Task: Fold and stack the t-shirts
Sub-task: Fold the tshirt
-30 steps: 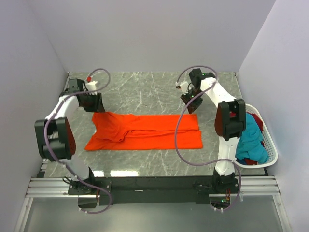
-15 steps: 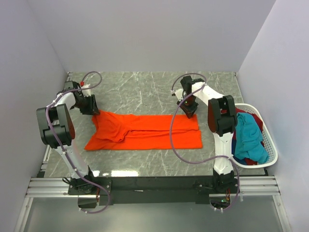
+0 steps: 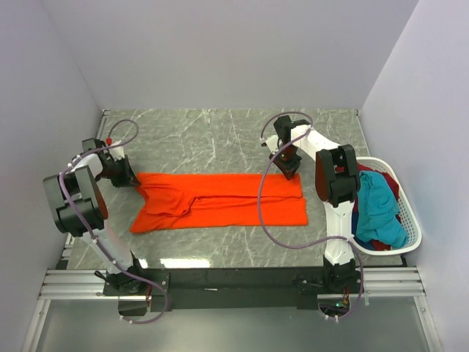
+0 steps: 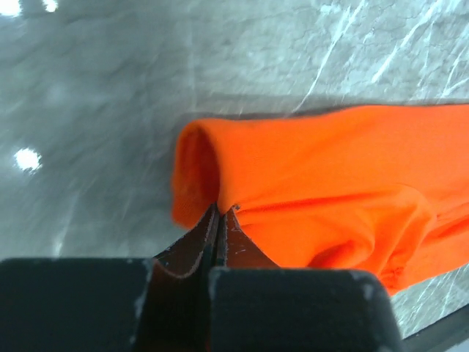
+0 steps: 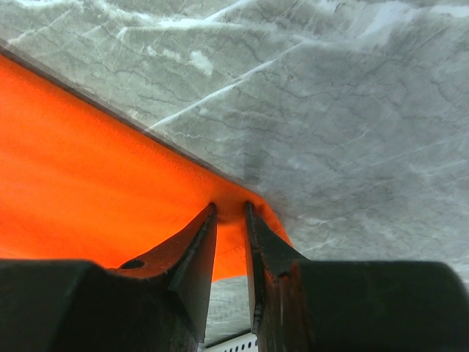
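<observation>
The bright orange t-shirt (image 3: 220,199) lies flat on the marble table as a long band running left to right. My left gripper (image 3: 126,176) is at its far left corner, shut on a pinch of the cloth (image 4: 330,169), with the jaws pressed together (image 4: 223,207). My right gripper (image 3: 291,167) is at the far right corner. Its jaws (image 5: 229,207) stand narrowly apart over the shirt's edge (image 5: 88,169), not yet closed on it. A teal t-shirt (image 3: 381,209) and a dark red one (image 3: 390,185) lie in the basket.
The white plastic basket (image 3: 412,220) stands at the table's right edge beside the right arm. Grey walls close in the table on the left, back and right. Purple cables loop over both arms above the shirt.
My left gripper has come down onto the shirt's far left corner and moved left with it, drawing the far edge straight. My right gripper has dropped onto the far right corner and held there.
</observation>
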